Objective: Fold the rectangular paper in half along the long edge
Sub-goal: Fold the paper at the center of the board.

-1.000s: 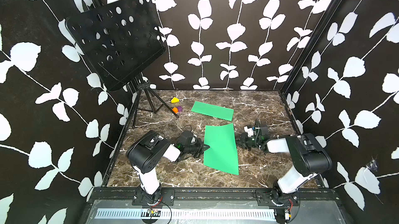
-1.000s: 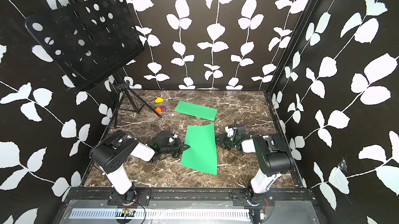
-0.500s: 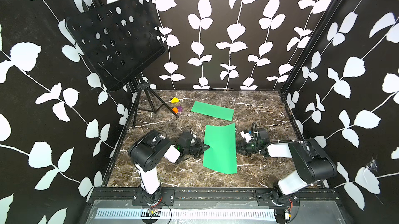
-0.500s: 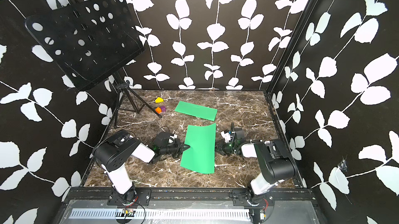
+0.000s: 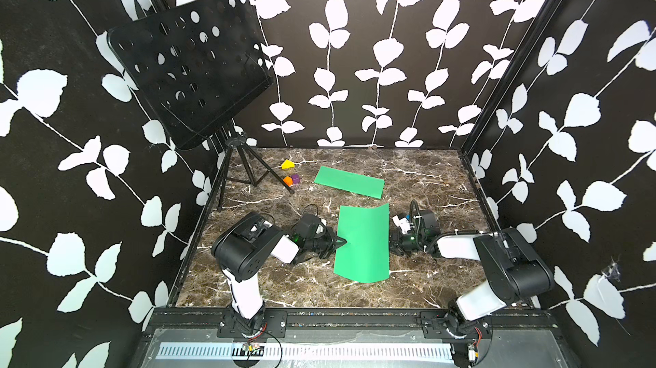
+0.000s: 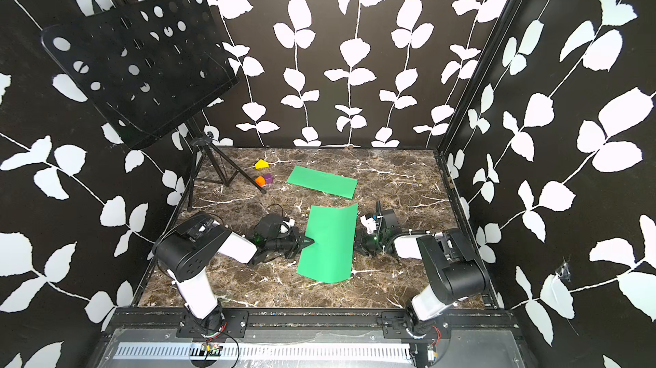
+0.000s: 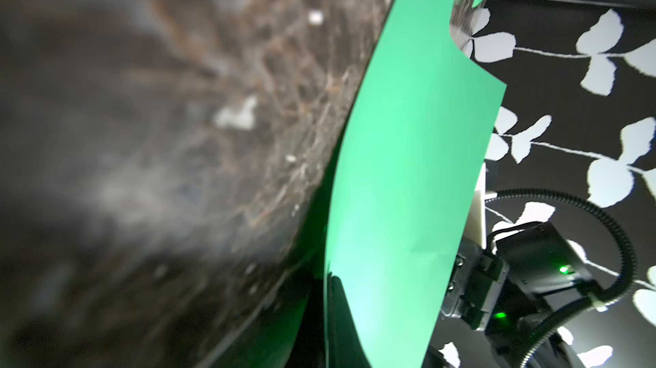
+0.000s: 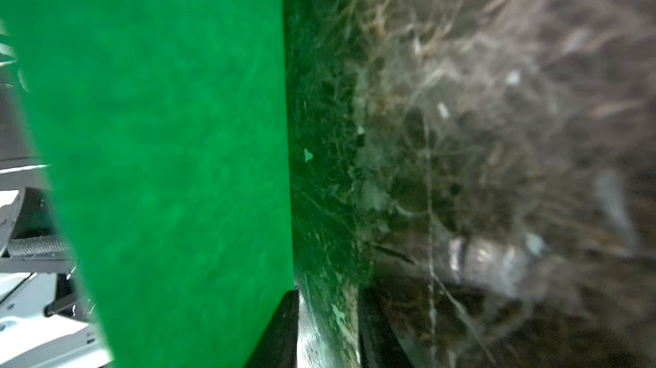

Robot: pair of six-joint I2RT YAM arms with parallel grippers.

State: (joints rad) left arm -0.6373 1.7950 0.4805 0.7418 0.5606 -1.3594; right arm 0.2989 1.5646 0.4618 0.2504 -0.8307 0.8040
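In both top views the green rectangular paper [image 5: 362,242] [image 6: 328,242] lies mid-table, long edges running front to back. My left gripper [image 5: 342,241] [image 6: 311,241] is shut on its left long edge; in the left wrist view the sheet [image 7: 408,171] runs out of the closed jaws of the left gripper [image 7: 328,313]. The right long edge stands lifted and curled. My right gripper [image 5: 392,247] [image 6: 356,245] lies low beside that edge. In the right wrist view the right gripper [image 8: 328,291] is open over bare marble, the paper [image 8: 159,153] leaning against the outside of one finger [image 8: 284,330].
A second, narrower green sheet [image 5: 349,181] lies flat farther back. Yellow [image 5: 287,164], orange [image 5: 288,181] and purple [image 5: 295,178] blocks sit by the feet of a black music stand [image 5: 191,64] at the back left. Patterned walls enclose the marble table [image 5: 426,178].
My right gripper has slid down and in against the paper's right edge. That edge has risen and curled, so the sheet looks narrower. The left gripper keeps its hold.
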